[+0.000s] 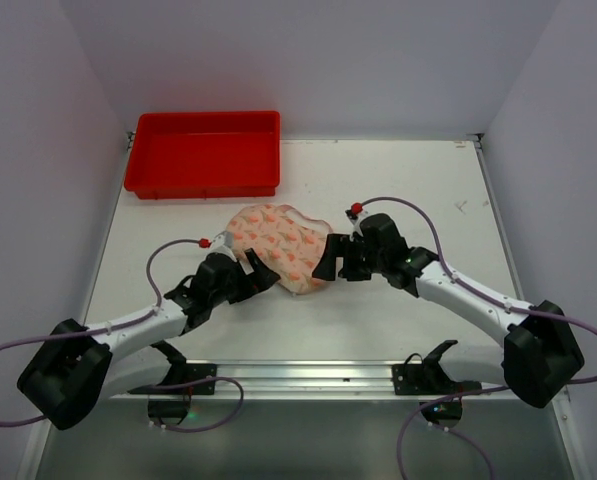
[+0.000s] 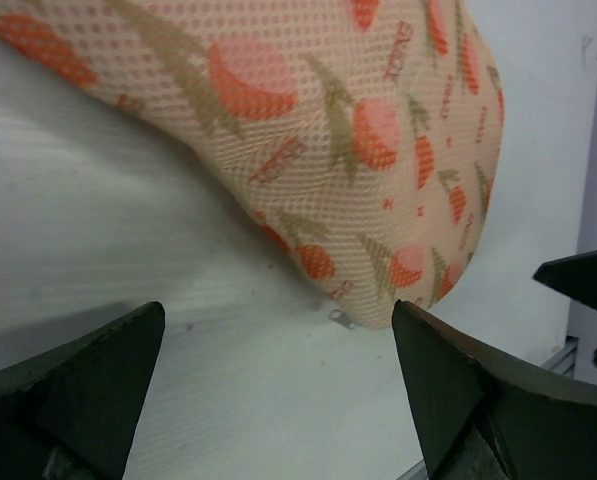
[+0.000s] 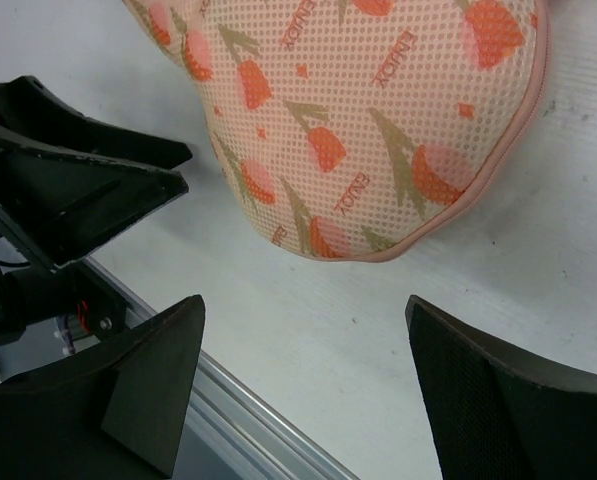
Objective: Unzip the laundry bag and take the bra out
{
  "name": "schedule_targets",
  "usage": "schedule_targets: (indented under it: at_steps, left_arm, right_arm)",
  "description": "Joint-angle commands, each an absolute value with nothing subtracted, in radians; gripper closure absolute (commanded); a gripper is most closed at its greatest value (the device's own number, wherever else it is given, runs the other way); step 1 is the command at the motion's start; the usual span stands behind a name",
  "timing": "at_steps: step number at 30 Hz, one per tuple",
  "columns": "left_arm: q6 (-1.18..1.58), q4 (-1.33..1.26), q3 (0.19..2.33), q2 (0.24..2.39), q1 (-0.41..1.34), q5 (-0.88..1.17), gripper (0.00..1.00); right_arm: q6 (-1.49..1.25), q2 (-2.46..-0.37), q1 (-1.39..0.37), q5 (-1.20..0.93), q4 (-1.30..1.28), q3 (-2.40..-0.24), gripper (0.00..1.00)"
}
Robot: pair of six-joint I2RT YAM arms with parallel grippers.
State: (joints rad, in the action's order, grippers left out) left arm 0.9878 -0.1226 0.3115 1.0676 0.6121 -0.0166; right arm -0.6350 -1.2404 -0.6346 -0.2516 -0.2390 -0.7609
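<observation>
Fingers on both arms stand spread apart and grip nothing, as the left fingers (image 2: 78,390) and the right fingers (image 3: 498,400) flank the laundry bag (image 1: 283,245) on the white counter (image 1: 408,190). The pouch lies near the middle of the counter, in front of a red tray (image 1: 203,186) that sits at the far left edge, close to the pouch but apart from it.

Seen from above, the left fingers reach the pouch's near-left edge and the right fingers its right edge; whether either pair touches the mesh cannot be told from that view. Both wrist cameras show the pouch lying just ahead of the fingertips, not between them.

The pouch's cream-peach mesh fabric is printed with orange shapes and green stems. A pink trim (image 3: 478,190) runs along the rounded edge facing the right wrist camera. A small metal zipper pull (image 2: 342,318) rests on the counter at the pouch's lower edge, in the left wrist view. An aluminium rail (image 1: 308,375) crosses the near edge, between the arm bases.
</observation>
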Motion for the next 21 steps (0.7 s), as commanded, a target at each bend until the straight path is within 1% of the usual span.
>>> schedule_targets:
  at_steps: [1,4,8,10,15,21]
  left_arm:
    - [1.066,-0.463,0.321,1.155,0.624,0.064,0.00]
    - [1.092,-0.564,0.324,1.250,0.635,0.067,0.00]
    - [1.124,-0.627,0.347,1.357,0.647,0.066,0.01]
    - [1.141,-0.632,0.353,1.402,0.655,0.071,0.02]
    - [1.206,-0.664,0.337,1.428,0.710,0.034,0.10]
    - [1.216,-0.686,0.359,1.454,0.764,0.006,0.22]
  right_arm:
    - [-0.620,-1.200,-0.632,-0.272,-0.178,-0.726,0.16]
    - [-0.617,-1.172,-0.632,-0.267,-0.167,-0.710,0.16]
    - [-0.615,-1.140,-0.634,-0.258,-0.153,-0.690,0.09]
    - [-0.614,-1.131,-0.634,-0.255,-0.153,-0.684,0.07]
    - [-0.606,-1.100,-0.634,-0.232,-0.126,-0.658,0.06]
    - [-0.604,-1.094,-0.634,-0.264,-0.058,-0.620,0.05]
